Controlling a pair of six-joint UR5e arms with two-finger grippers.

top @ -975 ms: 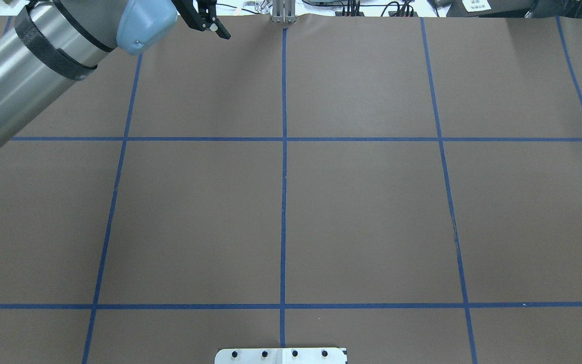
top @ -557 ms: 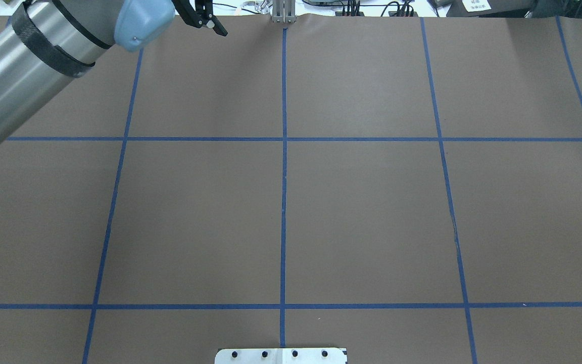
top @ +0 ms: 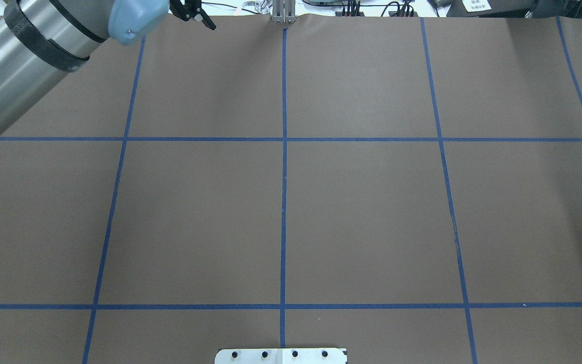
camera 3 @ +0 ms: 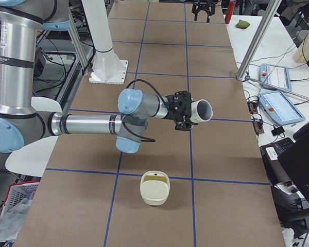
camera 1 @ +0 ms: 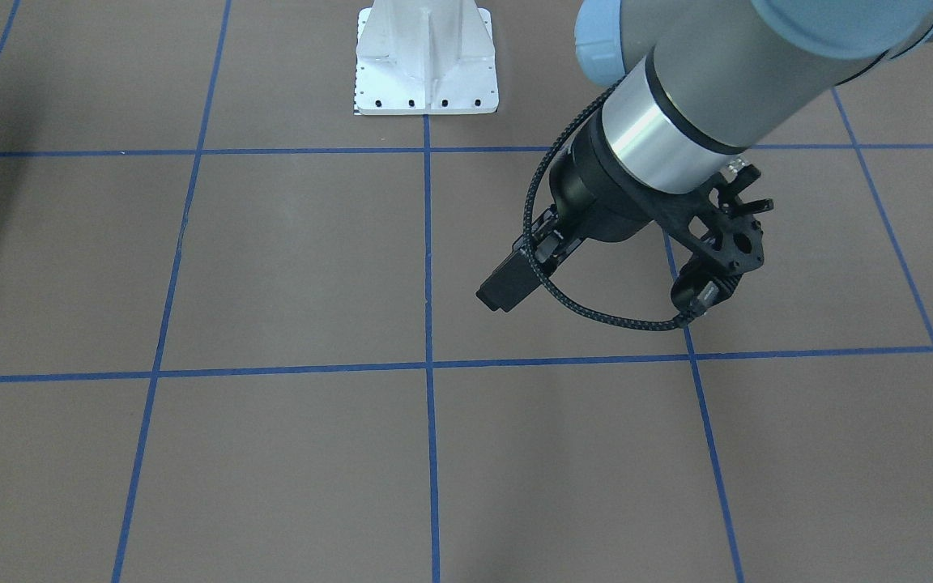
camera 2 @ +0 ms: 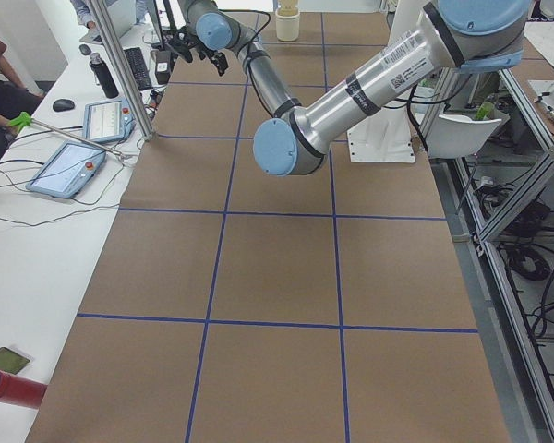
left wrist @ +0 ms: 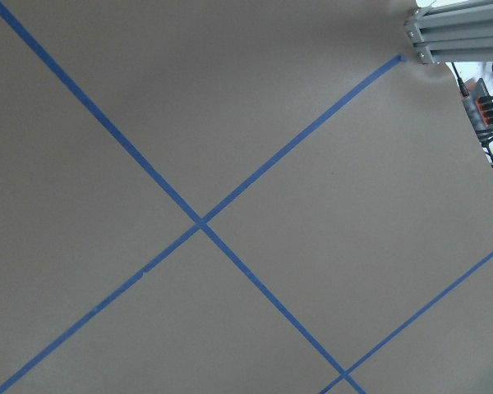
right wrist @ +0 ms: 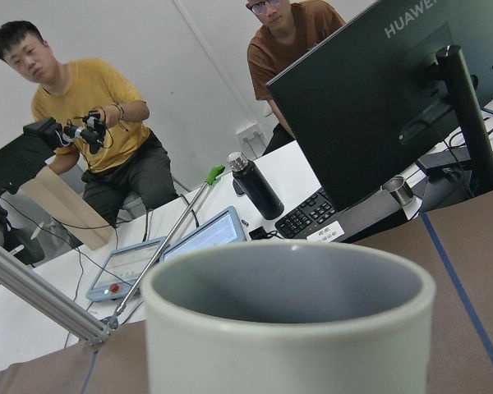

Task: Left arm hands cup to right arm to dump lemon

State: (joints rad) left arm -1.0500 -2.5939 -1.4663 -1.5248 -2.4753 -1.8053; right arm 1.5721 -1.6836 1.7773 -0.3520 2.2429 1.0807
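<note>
- We're seeing the left gripper point(top: 193, 15) spread open with nothing between its fingers, hanging over the far edge of the table point(top: 361, 212).
- The right arm point(camera 3: 87, 124) is carrying the cup point(camera 3: 200, 110) in the air near a cream bowl point(camera 3: 154, 191); the right gripper point(camera 3: 188, 111) is closed on the cup.
- Against a second ago, the left arm point(top: 23, 65) is sliding up-left in the overhead view.
</note>
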